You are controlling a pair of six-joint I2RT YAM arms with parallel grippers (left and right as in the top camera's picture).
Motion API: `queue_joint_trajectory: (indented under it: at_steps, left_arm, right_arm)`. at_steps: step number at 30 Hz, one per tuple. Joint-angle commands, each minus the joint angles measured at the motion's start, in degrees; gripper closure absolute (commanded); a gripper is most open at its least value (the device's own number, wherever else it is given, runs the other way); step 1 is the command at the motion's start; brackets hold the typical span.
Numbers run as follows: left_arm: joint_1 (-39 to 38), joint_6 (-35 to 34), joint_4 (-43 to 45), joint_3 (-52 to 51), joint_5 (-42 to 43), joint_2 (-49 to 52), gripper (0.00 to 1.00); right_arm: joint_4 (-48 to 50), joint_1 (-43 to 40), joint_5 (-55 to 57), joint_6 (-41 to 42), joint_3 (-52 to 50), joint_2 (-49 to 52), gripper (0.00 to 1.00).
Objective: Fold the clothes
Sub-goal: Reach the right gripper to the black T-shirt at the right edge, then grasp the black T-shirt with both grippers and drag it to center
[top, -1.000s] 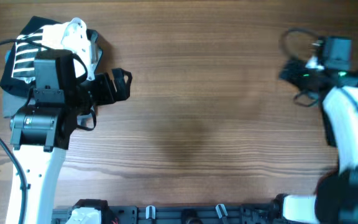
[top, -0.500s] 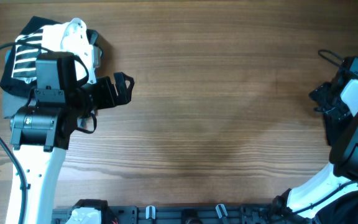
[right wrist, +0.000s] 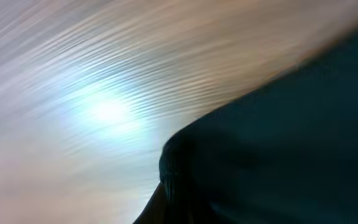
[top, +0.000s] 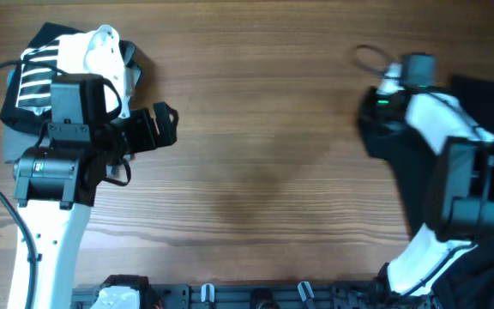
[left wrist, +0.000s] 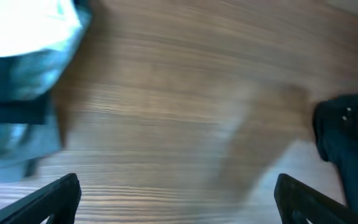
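your right claw [top: 374,113] sits under its wrist on the right side of the bench [top: 264,94]. its own camera gives only blur and dark cloth, but the fingers are nearly shut, most likely clamped on the cloth. right up against it is the black t-shirt [top: 393,167], a bunched dark mass running from the claw down beside the white forearm toward the near edge. whether any of it is lifted off the wood cannot be made out. more black cloth shows at the far right edge, and it is unclear if that is the same garment. your left claw [left wrist: 179,200] is well apart on the left, fingers spread wide with nothing between them, facing across bare wood toward the shirt. behind it lies the striped black garment [top: 31,81]. expect the shirt to be light and limp: it should sag and drag rather than hold a shape. take a hem corner or shoulder seam, one per claw, and spread it flat before any fold. a pinch in mid-panel would likely just bunch it.
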Motion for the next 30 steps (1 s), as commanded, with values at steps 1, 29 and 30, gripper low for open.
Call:
queue_joint_trajectory:
  at_steps: [1,29,30]
  left_arm:
    - [-0.11,0.52,-0.39,4.48,-11.58,-2.45,0.00]
    - [-20.37,12.35,27.21,8.04,0.94,39.98,0.96]
    - [-20.65,12.37,28.74,8.04,0.94,42.29,0.96]
  right_arm:
    - [1.73,17.40,-5.81,-1.55,-0.24,-5.35,0.95]
    - [-27.74,17.00,15.26,9.79,1.38,-53.11,0.22]
    - [-29.20,17.00,15.26,9.81,1.38,-53.02,0.22]
